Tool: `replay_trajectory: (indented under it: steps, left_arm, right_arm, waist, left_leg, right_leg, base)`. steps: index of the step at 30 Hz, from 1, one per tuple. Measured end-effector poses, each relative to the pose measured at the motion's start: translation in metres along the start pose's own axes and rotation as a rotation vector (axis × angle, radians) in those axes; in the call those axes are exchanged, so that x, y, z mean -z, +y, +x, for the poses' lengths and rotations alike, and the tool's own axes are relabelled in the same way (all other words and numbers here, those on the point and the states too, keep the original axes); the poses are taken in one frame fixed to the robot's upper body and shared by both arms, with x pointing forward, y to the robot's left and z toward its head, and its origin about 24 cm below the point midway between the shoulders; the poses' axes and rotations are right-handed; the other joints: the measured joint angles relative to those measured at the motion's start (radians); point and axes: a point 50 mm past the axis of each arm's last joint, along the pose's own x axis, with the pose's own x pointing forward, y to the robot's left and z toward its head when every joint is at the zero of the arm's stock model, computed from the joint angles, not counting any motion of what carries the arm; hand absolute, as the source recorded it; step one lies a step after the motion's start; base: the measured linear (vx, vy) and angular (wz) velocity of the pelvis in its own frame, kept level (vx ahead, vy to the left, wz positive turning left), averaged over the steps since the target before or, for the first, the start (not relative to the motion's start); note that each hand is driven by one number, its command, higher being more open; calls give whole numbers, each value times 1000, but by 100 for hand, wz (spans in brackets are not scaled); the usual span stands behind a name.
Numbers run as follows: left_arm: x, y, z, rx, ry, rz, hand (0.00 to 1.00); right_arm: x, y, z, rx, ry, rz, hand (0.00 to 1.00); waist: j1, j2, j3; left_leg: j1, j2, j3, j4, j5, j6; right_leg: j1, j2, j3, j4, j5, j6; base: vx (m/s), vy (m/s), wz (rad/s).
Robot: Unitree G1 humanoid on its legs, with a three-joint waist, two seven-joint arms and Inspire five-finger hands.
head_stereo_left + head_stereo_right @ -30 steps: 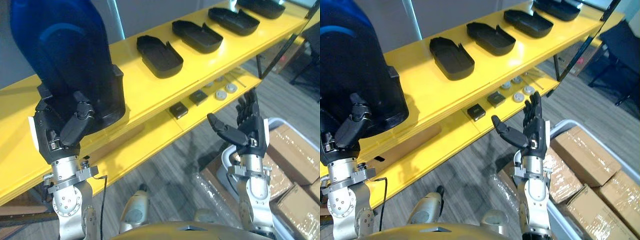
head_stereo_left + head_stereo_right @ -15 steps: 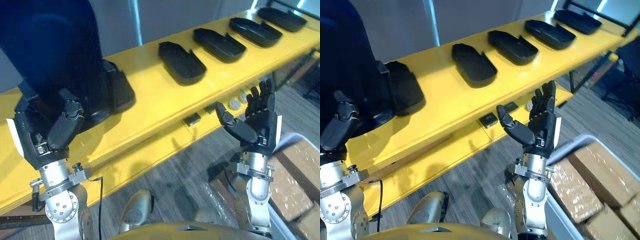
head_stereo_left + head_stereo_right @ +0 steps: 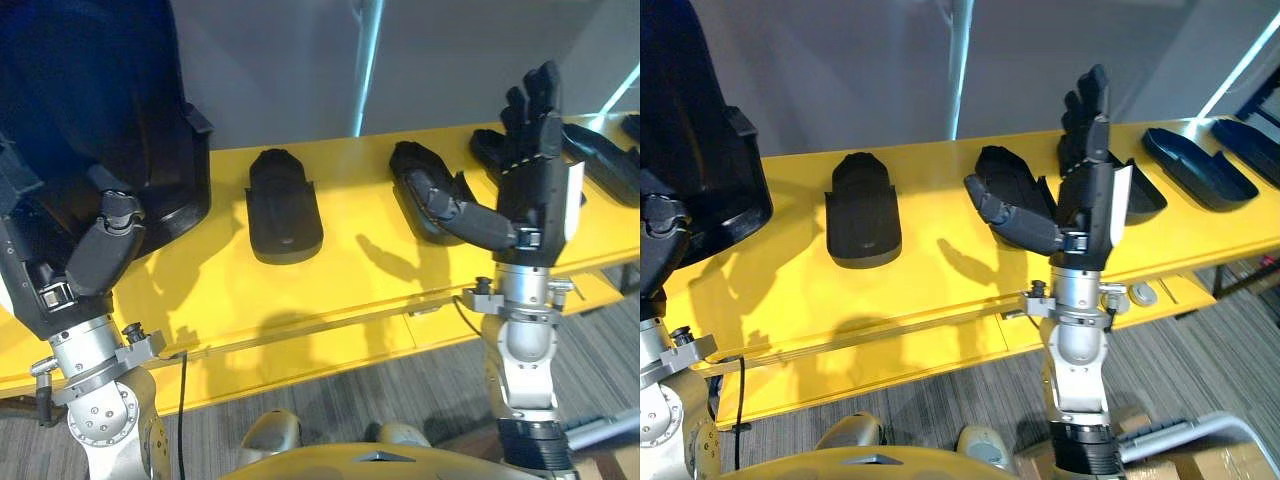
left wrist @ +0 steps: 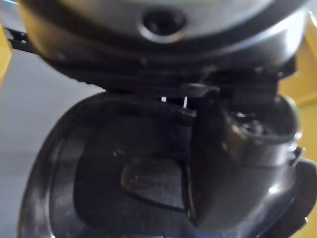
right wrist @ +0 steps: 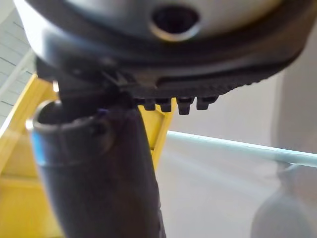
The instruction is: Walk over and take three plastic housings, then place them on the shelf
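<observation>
Now gripping a large black plastic housing (image 3: 95, 110) in the left hand (image 3: 80, 270), with the thumb curled over its lower edge and across its hollow inside. Carrying it upright and high over the left end of the yellow shelf (image 3: 330, 290); cannot tell whether touching the shelf top. Holding the right hand (image 3: 530, 190) raised before the shelf, empty, with fingers straight and thumb stuck out sideways. Lying on the shelf top, well apart in a row: a middle housing (image 3: 285, 207), a second housing (image 3: 1005, 185) just behind the right thumb, and further housings (image 3: 1195, 165) off to the right.
</observation>
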Motion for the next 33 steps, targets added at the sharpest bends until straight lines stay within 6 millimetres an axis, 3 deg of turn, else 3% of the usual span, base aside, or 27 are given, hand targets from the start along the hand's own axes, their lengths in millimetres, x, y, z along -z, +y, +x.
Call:
replay_trajectory:
  steps: [4,5,7,8,10,13,18,21,24,26,27,28,29,31,32,33]
  left_arm:
    - [0,3,0,-1,3,-24,0]
    - [2,-1,-2,16,17,-66,0]
    - [3,-7,-3,33,25,-120,0]
    - [4,-14,-4,61,25,-187,0]
    - [4,-21,-5,92,28,-239,0]
    - [8,-23,-9,105,57,-245,0]
    - [12,-16,-22,62,127,-227,0]
    - [14,-16,-22,58,133,-233,0]
    - [21,-15,-24,44,158,-222,0]
    - [27,-12,-26,20,187,-210,0]
    - [30,-11,-28,10,202,-204,0]
    - [31,-10,-27,12,202,-196,0]
    - [33,-8,-26,26,203,-178,0]
    - [37,-12,-22,57,211,-189,0]
    - [44,-18,-22,93,237,-199,0]
    - [46,-20,-23,111,251,-193,0]
  right_arm:
    - [-17,-17,11,8,-97,16,100]
    - [-17,-23,8,27,-86,3,100]
    - [-18,-28,3,43,-73,-18,100]
    - [-22,-35,-4,73,-62,-47,100]
    - [-20,-41,-15,120,-24,-38,100]
    - [-13,-35,-29,184,23,86,100]
    - [-8,-21,-31,158,28,235,100]
    - [-8,-16,-31,114,29,251,100]
    - [-5,-8,-25,82,36,291,100]
    - [-1,1,-24,53,57,332,100]
    - [3,4,-24,46,72,353,100]
    - [7,7,-24,50,84,367,100]
    - [16,13,-30,71,131,403,100]
    - [20,18,-35,108,166,427,100]
    - [24,24,-40,144,203,458,100]
    - [25,27,-44,159,219,470,100]
  waist:
    - [-12,2,-7]
    - [-34,-3,-5]
    - [-43,-7,-6]
    - [-58,-7,-7]
    - [-56,-16,-3]
    - [-58,-2,2]
    - [-59,0,4]
    - [-84,0,13]
    - [-81,23,35]
    - [-77,36,34]
    - [-77,48,27]
    - [-78,51,26]
    - [-82,22,28]
    - [-82,5,33]
    - [-82,13,39]
    - [-82,16,41]
  left_leg:
    - [-13,20,26,-24,32,-28]
    - [-19,20,116,-18,64,-20]
    - [-18,21,183,-32,94,-1]
    - [-17,18,236,-91,134,25]
    - [-6,4,241,-173,175,41]
    - [-9,28,318,-203,208,37]
    - [-17,39,329,-209,221,42]
    - [-62,85,430,-176,228,56]
    - [-138,142,410,1,202,80]
    - [-120,168,363,39,170,52]
    - [-97,157,356,31,120,-18]
    - [-96,142,378,39,107,-23]
    - [-99,89,414,47,87,7]
    - [-103,51,430,44,72,29]
    - [-113,39,438,41,65,42]
    - [-112,39,443,32,64,45]
  right_leg:
    - [13,11,-42,-17,2,-10]
    - [57,-2,-87,-32,-2,-15]
    - [79,-18,-115,-33,-5,-20]
    - [84,-36,-138,-32,-10,-29]
    - [85,-54,-144,-42,-20,-33]
    - [89,-58,-169,-44,-20,-29]
    - [86,-59,-171,-49,-18,-17]
    - [85,-83,-236,-43,-10,-5]
    - [77,-116,-244,-7,-16,5]
    - [65,-157,-206,31,-26,46]
    - [52,-184,-171,43,-24,72]
    - [51,-202,-149,40,-18,86]
    - [52,-243,-107,8,2,100]
    - [58,-275,-93,-36,58,80]
    - [55,-279,-63,-59,140,58]
    - [53,-276,-52,-59,164,28]
  base:
    - [95,-86,38]
    - [55,-46,79]
    - [9,-22,88]
    - [-23,8,94]
    - [-76,29,84]
    - [-104,-3,34]
    - [-70,6,8]
    - [-37,63,54]
    - [-36,202,11]
    - [-16,340,-36]
    - [-9,375,-43]
    - [-7,535,-49]
    - [0,428,-29]
    - [-34,395,-6]
    - [-76,369,10]
    - [-85,386,28]
